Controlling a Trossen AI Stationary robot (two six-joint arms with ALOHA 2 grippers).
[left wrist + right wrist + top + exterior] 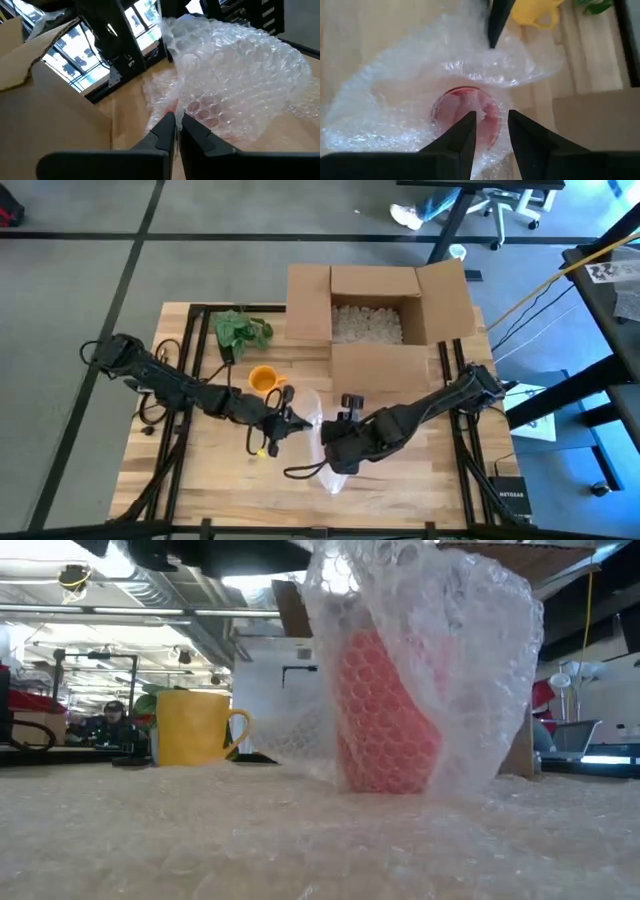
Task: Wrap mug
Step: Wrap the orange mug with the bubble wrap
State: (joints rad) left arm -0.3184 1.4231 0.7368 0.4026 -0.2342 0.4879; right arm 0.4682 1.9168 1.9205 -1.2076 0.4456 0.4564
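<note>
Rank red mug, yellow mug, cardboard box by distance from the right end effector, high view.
From the right end effector:
1. Red mug, directly under it, inside the bubble wrap.
2. Yellow mug, toward the left arm's side.
3. Cardboard box, at the table's far edge.

Two mugs, one red point(385, 720) and one yellow point(195, 726), one bubble wrap sheet point(440, 630), one cardboard box point(375, 315).

red mug point(385, 720), clear bubble wrap point(470, 630), yellow mug point(192, 727)

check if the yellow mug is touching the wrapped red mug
Apart. The low view shows the yellow mug standing clear of the red mug, with open background between them.
</note>
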